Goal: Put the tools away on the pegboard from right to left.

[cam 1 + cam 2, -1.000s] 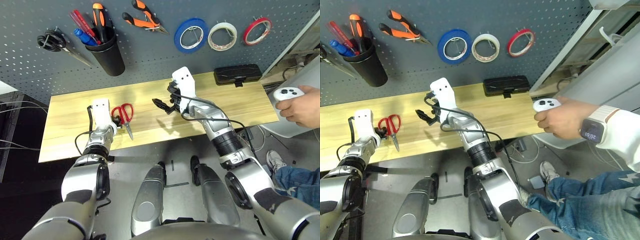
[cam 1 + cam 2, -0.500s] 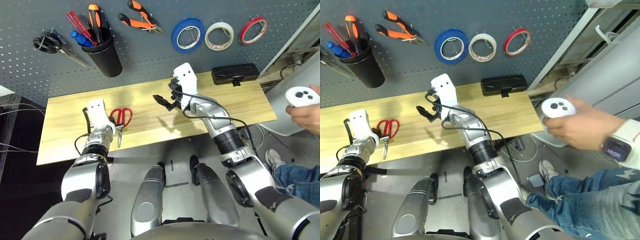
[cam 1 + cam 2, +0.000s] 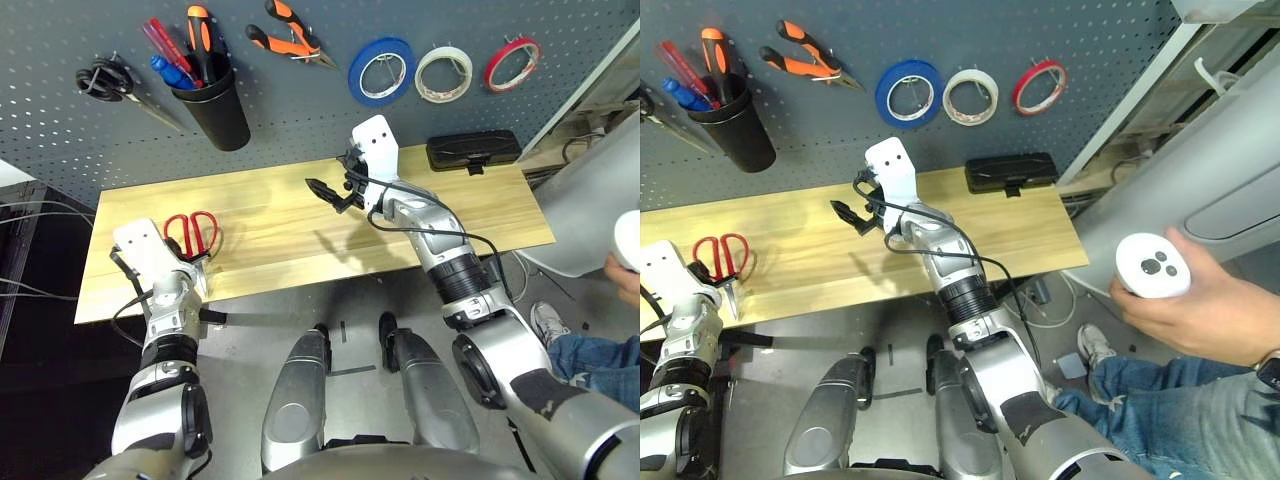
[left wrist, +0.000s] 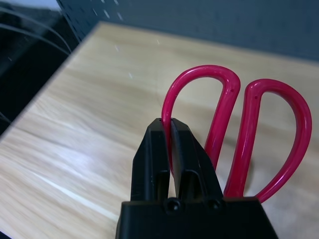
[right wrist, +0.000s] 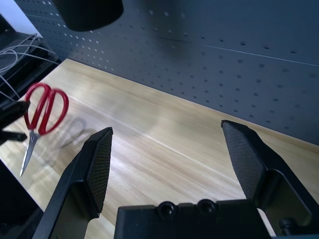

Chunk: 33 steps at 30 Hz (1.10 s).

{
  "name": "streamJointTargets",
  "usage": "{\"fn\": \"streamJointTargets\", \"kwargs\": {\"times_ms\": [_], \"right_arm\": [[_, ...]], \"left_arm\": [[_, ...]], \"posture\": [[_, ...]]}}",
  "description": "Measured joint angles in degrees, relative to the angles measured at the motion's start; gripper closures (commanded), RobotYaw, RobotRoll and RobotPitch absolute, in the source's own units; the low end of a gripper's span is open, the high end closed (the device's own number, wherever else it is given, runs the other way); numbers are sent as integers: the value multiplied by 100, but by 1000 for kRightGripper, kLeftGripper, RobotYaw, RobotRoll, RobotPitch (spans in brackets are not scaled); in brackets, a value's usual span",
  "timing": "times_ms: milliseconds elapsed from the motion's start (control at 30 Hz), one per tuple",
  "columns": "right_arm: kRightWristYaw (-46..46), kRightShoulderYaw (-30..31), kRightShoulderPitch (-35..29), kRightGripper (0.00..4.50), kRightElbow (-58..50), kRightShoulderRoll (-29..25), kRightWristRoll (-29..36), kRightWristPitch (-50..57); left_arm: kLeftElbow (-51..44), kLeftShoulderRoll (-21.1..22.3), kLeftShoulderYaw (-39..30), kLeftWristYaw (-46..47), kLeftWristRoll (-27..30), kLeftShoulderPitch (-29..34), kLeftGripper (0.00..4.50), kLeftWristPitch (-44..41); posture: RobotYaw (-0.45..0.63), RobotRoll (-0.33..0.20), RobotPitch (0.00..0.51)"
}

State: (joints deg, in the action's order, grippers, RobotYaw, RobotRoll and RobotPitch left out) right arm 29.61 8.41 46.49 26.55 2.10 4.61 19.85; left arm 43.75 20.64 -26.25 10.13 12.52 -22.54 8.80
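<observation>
Left eye view: we read the scene from the left edge across to the right.
Floor at left: dark, with pale cables trailing beside the table [image 3: 300, 235], a light wooden plank on a grey floor.
Pegboard [image 3: 60, 140]: a dark grey holed panel standing behind the whole table.
Black-handled scissors [image 3: 110, 85]: we see them hung at the panel's left end.
Black cup [image 3: 212, 108]: it hangs next along, holding the small blue-handled screwdriver [image 3: 168, 70] among red and orange handles.
Left gripper [image 4: 172, 149]: our fingers are clamped narrow on one loop of the red-handled scissors [image 3: 190, 232], at the table's left end near its front edge.
Scissors' pose: the red loops point toward the panel and the blades run back under our wrist; whether they touch the wood we cannot tell.
Pliers [image 3: 285, 32]: orange and black, hooked on the panel right of the cup.
Right gripper [image 3: 333, 193]: our fingers stand wide apart with nothing between them, above the middle of the table.
Blue tape ring [image 3: 381, 70]: on a hook, followed by a white ring [image 3: 445, 73] and a red ring [image 3: 513, 62].
Black case [image 3: 474, 150]: it lies at the table's back right, against the panel.
Right side: a pale wall and a person's hand [image 3: 1200, 320] holding a white controller [image 3: 1153, 266], with jeans below.
</observation>
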Motion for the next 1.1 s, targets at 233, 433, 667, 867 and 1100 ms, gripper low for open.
{"fn": "streamJointTargets", "kwargs": {"times_ms": [233, 433, 667, 867, 1100], "right_arm": [[267, -6, -1, 0, -142, 4, 121, -416], [542, 1, 3, 0, -424, -48, 204, -622], [659, 0, 133, 0, -705, -57, 267, -632], [682, 1, 153, 0, -790, -47, 362, -638], [705, 1, 159, 0, -795, -47, 376, -723]], "left_arm": [[-532, -196, -306, 86, 438, -51, 4470, 111], [-860, -359, -430, -148, 806, -167, 4470, 434], [-973, -448, -628, -375, 1130, -372, 4470, 905], [-1127, -610, -689, -487, 1314, -411, 4470, 1154], [-1273, -584, -770, -523, 1481, -587, 4470, 1190]], "posture": [[85, 0, 270], [94, 0, 267], [101, 0, 250], [112, 0, 231], [115, 0, 210]]}}
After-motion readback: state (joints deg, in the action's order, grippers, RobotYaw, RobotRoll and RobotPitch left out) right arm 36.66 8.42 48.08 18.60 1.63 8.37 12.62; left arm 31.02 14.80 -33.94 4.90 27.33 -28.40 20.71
